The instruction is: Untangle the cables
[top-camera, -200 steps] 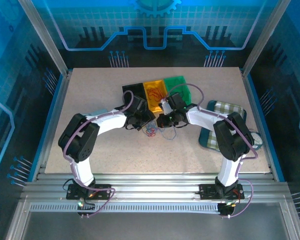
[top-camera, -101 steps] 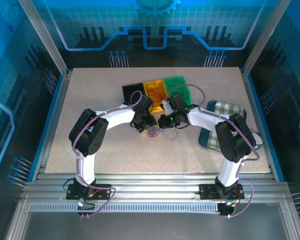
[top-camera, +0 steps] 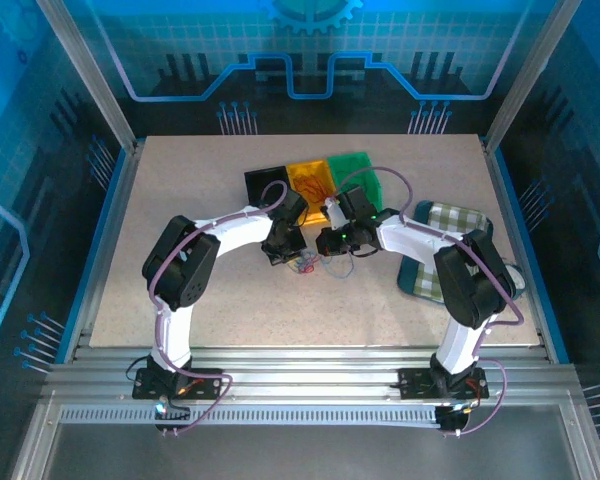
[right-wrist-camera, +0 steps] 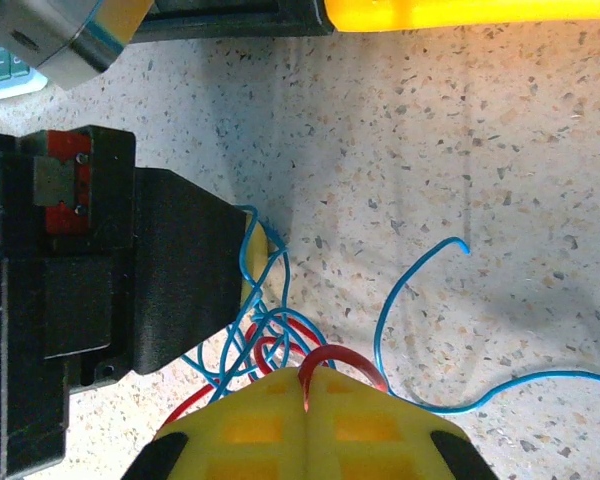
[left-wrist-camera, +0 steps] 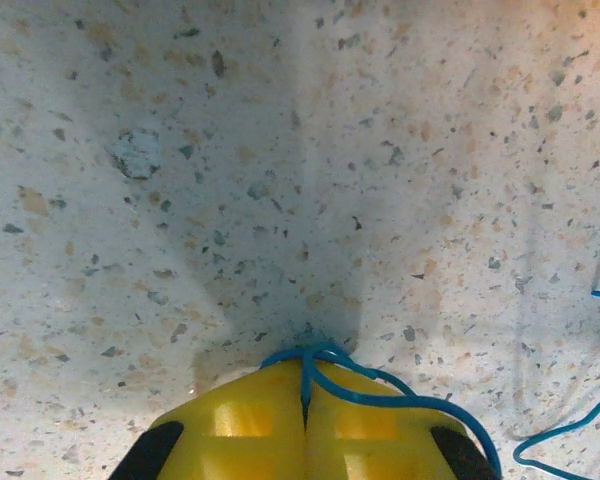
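A small tangle of thin red and blue cables [top-camera: 308, 265] lies on the speckled table in front of the bins. My left gripper [left-wrist-camera: 305, 362] is shut, its yellow fingers pinching a loop of the blue cable [left-wrist-camera: 380, 385] just above the table. My right gripper [right-wrist-camera: 308, 378] is shut on an arch of the red cable [right-wrist-camera: 332, 358], with blue cable [right-wrist-camera: 265, 315] knotted around it. In the top view the left gripper [top-camera: 285, 250] and right gripper [top-camera: 326, 244] face each other across the tangle, a few centimetres apart. The left gripper's black body [right-wrist-camera: 130, 280] touches the blue strands.
Three small bins stand just behind the grippers: black [top-camera: 265, 185], yellow [top-camera: 310, 180] with red wire in it, and green [top-camera: 355, 168]. A checked cloth on a dark tray [top-camera: 445, 225] lies at the right. A loose blue end [right-wrist-camera: 420, 270] trails right of the tangle.
My left arm has come down to the tangle and its jaws have closed on the blue cable. The right gripper has stayed shut on the red cable, almost still.
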You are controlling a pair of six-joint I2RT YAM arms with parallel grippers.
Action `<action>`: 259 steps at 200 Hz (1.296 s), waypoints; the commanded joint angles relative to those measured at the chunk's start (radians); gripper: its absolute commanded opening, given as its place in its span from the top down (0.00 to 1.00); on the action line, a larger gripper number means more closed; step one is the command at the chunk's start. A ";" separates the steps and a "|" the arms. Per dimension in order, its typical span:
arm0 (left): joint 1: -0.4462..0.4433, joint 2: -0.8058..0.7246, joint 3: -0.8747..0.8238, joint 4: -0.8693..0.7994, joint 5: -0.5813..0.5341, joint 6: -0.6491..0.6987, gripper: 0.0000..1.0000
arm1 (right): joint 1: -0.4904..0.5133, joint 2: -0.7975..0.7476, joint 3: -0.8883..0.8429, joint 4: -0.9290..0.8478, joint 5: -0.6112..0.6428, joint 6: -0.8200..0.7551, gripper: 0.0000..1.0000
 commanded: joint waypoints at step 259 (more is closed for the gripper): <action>-0.011 -0.153 -0.231 -0.012 -0.206 -0.034 1.00 | -0.041 -0.026 0.011 0.017 0.094 0.082 0.60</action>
